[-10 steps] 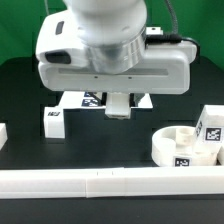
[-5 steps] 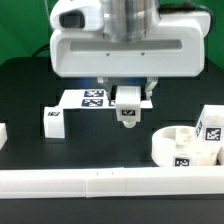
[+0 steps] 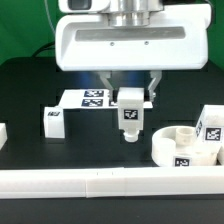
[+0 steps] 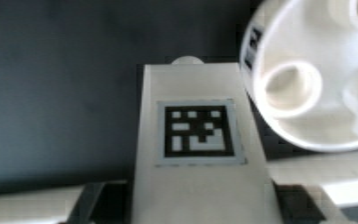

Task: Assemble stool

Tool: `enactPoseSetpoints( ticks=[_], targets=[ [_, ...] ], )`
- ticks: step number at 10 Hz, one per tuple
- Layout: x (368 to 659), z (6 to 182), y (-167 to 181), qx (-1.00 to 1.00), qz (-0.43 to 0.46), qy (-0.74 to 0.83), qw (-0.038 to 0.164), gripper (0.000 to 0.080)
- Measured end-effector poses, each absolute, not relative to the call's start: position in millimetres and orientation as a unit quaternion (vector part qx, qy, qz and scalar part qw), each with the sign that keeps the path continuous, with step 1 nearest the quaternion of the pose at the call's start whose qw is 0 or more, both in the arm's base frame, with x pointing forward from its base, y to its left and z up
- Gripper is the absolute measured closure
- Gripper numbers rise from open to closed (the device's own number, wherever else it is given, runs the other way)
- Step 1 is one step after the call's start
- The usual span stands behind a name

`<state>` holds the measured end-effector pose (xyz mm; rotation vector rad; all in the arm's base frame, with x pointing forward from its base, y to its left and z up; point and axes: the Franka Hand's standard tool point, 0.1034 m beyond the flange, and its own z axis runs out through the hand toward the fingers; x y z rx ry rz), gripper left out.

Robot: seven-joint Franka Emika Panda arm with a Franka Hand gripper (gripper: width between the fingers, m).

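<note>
My gripper (image 3: 130, 98) is shut on a white block leg (image 3: 130, 115) with a square tag and holds it upright above the black table. In the wrist view the leg (image 4: 197, 135) fills the middle between the dark fingers (image 4: 92, 200). The round seat disc (image 3: 185, 147) lies at the exterior view's right, and its sockets show in the wrist view (image 4: 318, 75). A second leg (image 3: 54, 119) stands at the exterior view's left. A third leg (image 3: 211, 124) stands in the seat at the far right.
The marker board (image 3: 90, 98) lies behind the held leg. A long white rail (image 3: 100, 182) runs along the front edge. A small white piece (image 3: 3, 133) sits at the exterior view's far left edge.
The arm has moved toward the exterior view's right and higher, carrying the leg closer to the seat disc. The leg now hangs further below the hand.
</note>
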<state>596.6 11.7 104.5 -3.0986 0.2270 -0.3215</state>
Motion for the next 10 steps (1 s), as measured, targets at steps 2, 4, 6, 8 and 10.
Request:
enactPoseSetpoints(
  ticks=[2, 4, 6, 8, 10],
  targets=[
    [601.6, 106.8, 33.9, -0.992, -0.113, 0.059, 0.009, 0.0462],
    [601.6, 104.9, 40.3, -0.992, -0.115, 0.046, 0.006, 0.0462],
    [601.3, 104.6, 42.0, -0.992, -0.115, 0.045, 0.006, 0.0462],
    [598.9, 104.4, 57.2, -0.993, -0.113, 0.034, 0.008, 0.0462],
    [598.4, 103.8, 60.2, -0.993, -0.113, 0.032, 0.009, 0.0462]
  ],
)
